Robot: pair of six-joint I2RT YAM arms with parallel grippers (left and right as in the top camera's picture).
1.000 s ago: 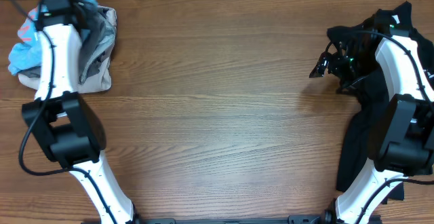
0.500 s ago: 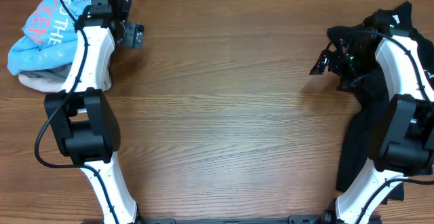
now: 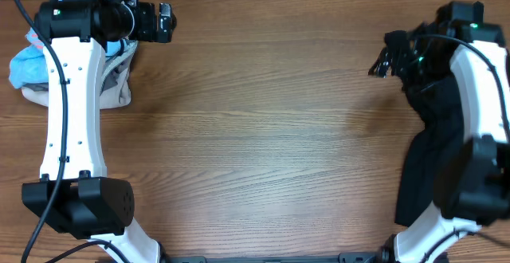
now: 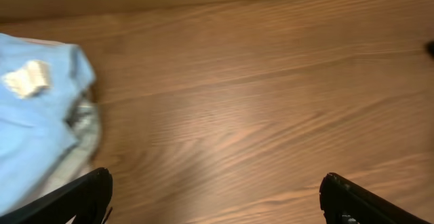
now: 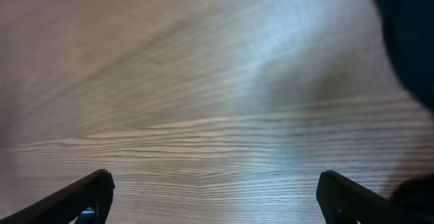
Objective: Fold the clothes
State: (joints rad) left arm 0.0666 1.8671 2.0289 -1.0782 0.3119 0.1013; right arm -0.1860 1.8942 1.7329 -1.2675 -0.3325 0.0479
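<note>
Along the near edge of the wooden bench point(image 3: 263, 135) the two arm bases are sitting, one toward each near corner. From the near right corner a black garment point(image 3: 426, 167) is lying in a long rumpled heap along the right edge, running up toward the far right corner, with the right arm point(image 3: 486, 80) reaching over it. The right gripper point(image 3: 382, 60) is hanging just off the inner side of that heap, over bare wood toward the far edge. In the right wrist view its fingers point(image 5: 74, 197) are standing wide apart with nothing between them, and a dark fold of the black cloth is showing at the upper right. The left arm point(image 3: 72, 111) is stretching from the near left corner straight up the left side. At the far left corner the light blue T-shirt point(image 3: 28, 60) is lying bunched up, partly hidden by the arm, with grey and cream garments point(image 3: 118, 80) crumpled just beside and under it. The left gripper point(image 3: 163, 22) is pointing away from the pile along the far edge. In the left wrist view its fingers point(image 4: 74, 197) are spread wide and holding nothing, bare wood is showing between them, and the blue shirt, a small white tag point(image 4: 27, 78) on it, is filling the left side.
</note>
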